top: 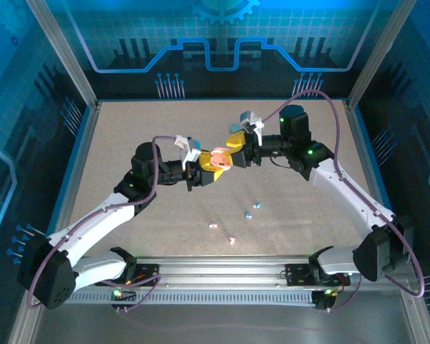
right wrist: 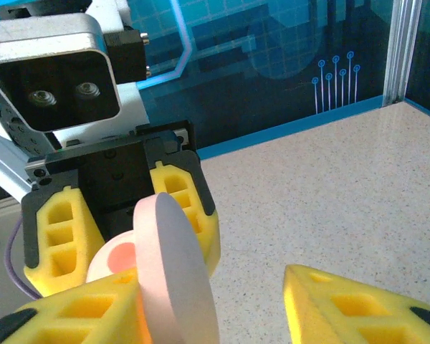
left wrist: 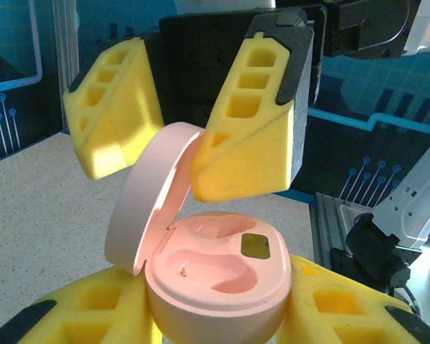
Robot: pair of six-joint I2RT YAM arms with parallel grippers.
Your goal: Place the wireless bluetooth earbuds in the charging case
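Observation:
My left gripper (top: pixel 206 172) (left wrist: pixel 215 319) is shut on the base of a pink charging case (top: pixel 218 159) (left wrist: pixel 222 279) and holds it above the table. The case's lid (left wrist: pixel 147 208) (right wrist: pixel 175 272) stands open, and both wells inside are empty. My right gripper (top: pixel 234 147) (right wrist: pixel 215 308) is open, its yellow foam fingers (left wrist: pixel 247 136) straddling the raised lid, one inside it and one outside. Several tiny earbuds lie on the table nearer the arm bases: teal ones (top: pixel 256 206) (top: pixel 247 213) and pale ones (top: pixel 213 226) (top: pixel 231 240).
An aluminium rail (top: pixel 222 269) with both arm bases runs along the near edge. Metal frame posts (top: pixel 61 50) and blue patterned walls close in the speckled table (top: pixel 129 129). The left wrist's camera housing (right wrist: pixel 57 79) looms close in the right wrist view.

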